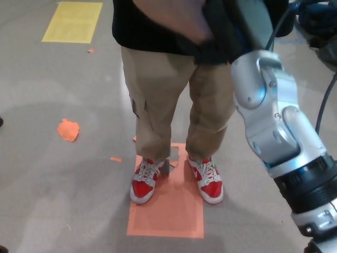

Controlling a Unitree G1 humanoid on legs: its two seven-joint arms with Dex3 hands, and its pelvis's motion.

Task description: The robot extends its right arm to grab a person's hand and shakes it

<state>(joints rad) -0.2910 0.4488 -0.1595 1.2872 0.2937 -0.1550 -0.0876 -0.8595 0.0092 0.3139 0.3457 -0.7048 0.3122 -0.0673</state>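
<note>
A person in a black top, tan trousers and red shoes stands right in front of me. The person's hand [176, 18] is at the top edge of the head view, blurred by motion. My right hand [221, 31], black, is shut on the person's hand there, its fingers wrapped under the palm. The silver right forearm [274, 121] reaches up to it from the lower right. My left hand does not show.
The person's red shoes [145, 182] stand on an orange floor mat [168, 211]. A yellow mat [73, 21] lies at the far left. An orange scrap [68, 130] lies on the grey floor. Black cables [324, 105] hang at the right.
</note>
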